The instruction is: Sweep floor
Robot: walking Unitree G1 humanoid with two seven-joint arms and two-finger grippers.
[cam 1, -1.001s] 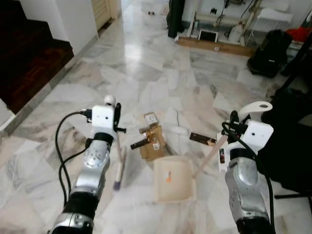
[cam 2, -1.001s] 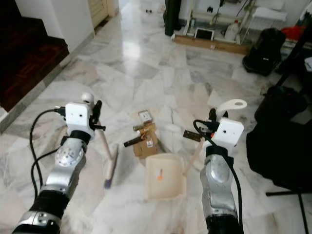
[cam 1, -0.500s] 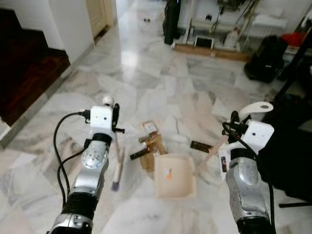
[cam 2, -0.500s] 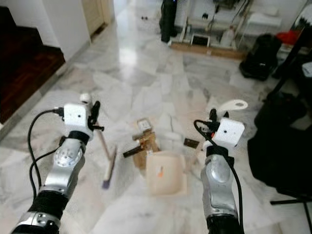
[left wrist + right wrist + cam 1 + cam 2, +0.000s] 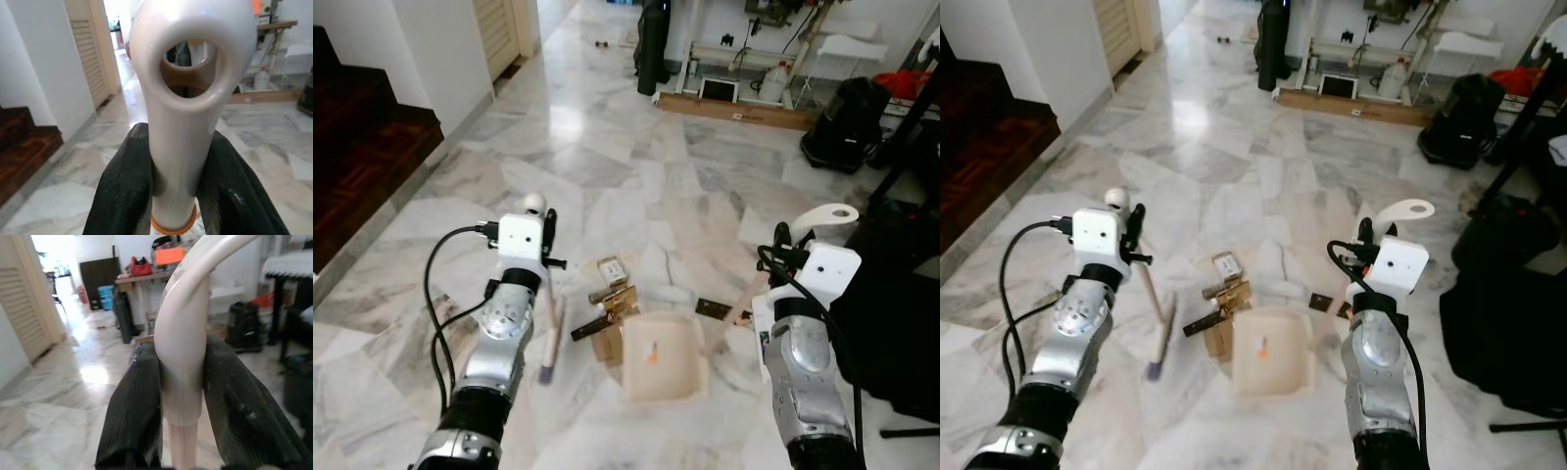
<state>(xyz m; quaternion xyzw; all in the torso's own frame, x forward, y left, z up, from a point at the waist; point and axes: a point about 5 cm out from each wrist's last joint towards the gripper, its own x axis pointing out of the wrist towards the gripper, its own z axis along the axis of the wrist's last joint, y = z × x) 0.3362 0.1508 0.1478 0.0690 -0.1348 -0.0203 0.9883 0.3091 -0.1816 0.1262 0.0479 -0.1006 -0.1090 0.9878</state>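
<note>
Sweeping up cardboard scraps (image 5: 612, 313) on marble.
Left gripper (image 5: 178, 196) clamps the broom (image 5: 551, 333); right gripper (image 5: 181, 406) clamps the dustpan (image 5: 663, 357) handle.

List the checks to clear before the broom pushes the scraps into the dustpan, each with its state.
1. Left hand clamped on broom handle: ok.
2. Right hand clamped on dustpan handle: ok.
3. Dustpan resting on the marble floor: not ok.
4. Cardboard scraps lying between broom head and dustpan: ok.
5. Dark scrap beside the dustpan within the broom's path: not ok.
6. Dustpan lip flush with floor: cannot tell.
</note>
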